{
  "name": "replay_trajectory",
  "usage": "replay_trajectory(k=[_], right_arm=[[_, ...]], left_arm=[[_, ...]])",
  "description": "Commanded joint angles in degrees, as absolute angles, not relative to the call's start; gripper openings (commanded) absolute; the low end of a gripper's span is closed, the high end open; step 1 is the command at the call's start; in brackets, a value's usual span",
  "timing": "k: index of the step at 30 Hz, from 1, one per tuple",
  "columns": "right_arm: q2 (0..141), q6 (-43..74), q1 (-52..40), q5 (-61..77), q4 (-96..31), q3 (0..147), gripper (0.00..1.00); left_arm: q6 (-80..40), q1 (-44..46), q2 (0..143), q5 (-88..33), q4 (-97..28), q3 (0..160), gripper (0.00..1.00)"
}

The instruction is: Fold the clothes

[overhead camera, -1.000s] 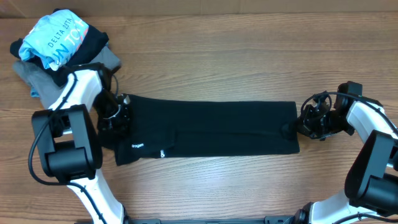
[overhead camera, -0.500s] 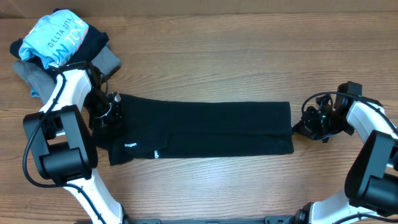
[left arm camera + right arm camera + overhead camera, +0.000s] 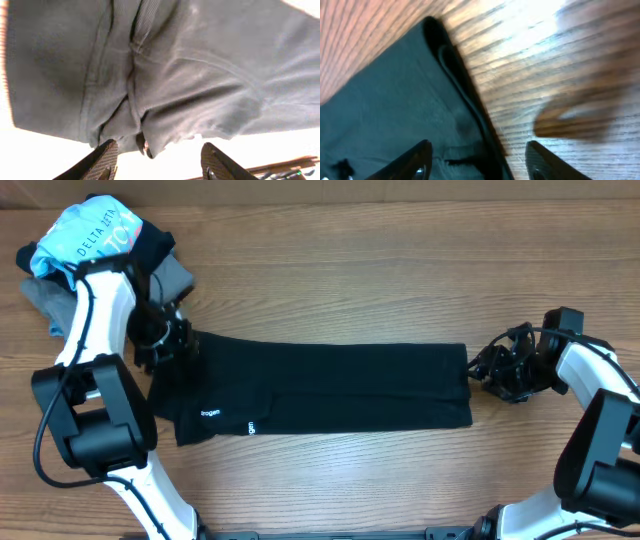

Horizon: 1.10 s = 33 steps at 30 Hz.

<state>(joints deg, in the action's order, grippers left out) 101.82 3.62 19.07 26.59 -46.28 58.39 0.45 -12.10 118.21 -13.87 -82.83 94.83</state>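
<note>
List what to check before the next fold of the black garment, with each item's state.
1. Black garment lying as one flat strip on the table: ok.
2. Left end effector open, clamping nothing: ok.
3. Right end effector open, at the garment's right hem: ok.
4. Garment's left end smooth: not ok, bunched creases.
5. Clothes pile apart from garment: cannot tell, left arm covers the gap.
</note>
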Motion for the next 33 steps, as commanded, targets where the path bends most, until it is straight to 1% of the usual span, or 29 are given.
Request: replay_trajectory(k=[1, 4, 8, 11, 14, 16, 19, 20, 21, 23, 24, 31, 33], right_arm=[[103.8, 0.4, 18.9, 27.4, -45.5, 57.3, 0.59], [105.1, -1.9, 18.9, 29.1, -45.2, 55.6, 0.57], [107.7, -2.0, 18.9, 29.8, -43.4, 53.3, 0.56], [110.0, -5.0, 18.7, 34.0, -43.2, 52.5, 0.53], [112.3, -5.8, 18.1, 34.6, -44.2, 52.4, 0.41], [113.0, -5.8, 17.7, 34.6, -44.2, 52.4, 0.37], [113.1, -5.8, 17.3, 34.6, -44.0, 52.2, 0.29], [113.1, -5.8, 17.3, 34.6, -44.0, 52.2, 0.24], [113.0, -5.8, 17.3, 34.6, -43.8, 52.2, 0.15], [112.5, -5.9, 17.3, 34.6, -43.7, 52.2, 0.06], [112.0, -5.9, 17.5, 34.6, -43.7, 52.4, 0.04], [104.3, -4.3, 21.0, 34.6, -47.4, 58.1, 0.04], [101.0, -3.6, 22.3, 34.5, -48.8, 60.2, 0.04]], left_arm=[[1.8, -11.9, 118.4, -15.3, -85.5, 102.2, 0.57], [1.8, -11.9, 118.4, -15.3, -85.5, 103.5, 0.58], [1.8, -11.9, 118.4, -15.6, -85.4, 103.5, 0.58], [1.8, -11.9, 118.4, -15.6, -85.2, 103.5, 0.58], [1.8, -11.9, 118.4, -15.6, -85.2, 103.5, 0.58], [1.8, -11.9, 118.4, -16.1, -85.3, 103.5, 0.58], [4.1, -11.9, 118.4, -20.1, -85.6, 103.5, 0.57], [4.6, -11.9, 118.4, -21.3, -85.6, 103.5, 0.56], [4.6, -11.9, 118.4, -22.0, -85.6, 103.5, 0.55], [4.8, -11.9, 118.4, -21.9, -85.6, 103.5, 0.55], [4.8, -11.9, 118.4, -21.9, -85.7, 103.5, 0.55], [5.5, -11.9, 118.4, -21.9, -86.2, 103.5, 0.54], [6.0, -11.9, 118.4, -21.9, -86.6, 103.5, 0.52]])
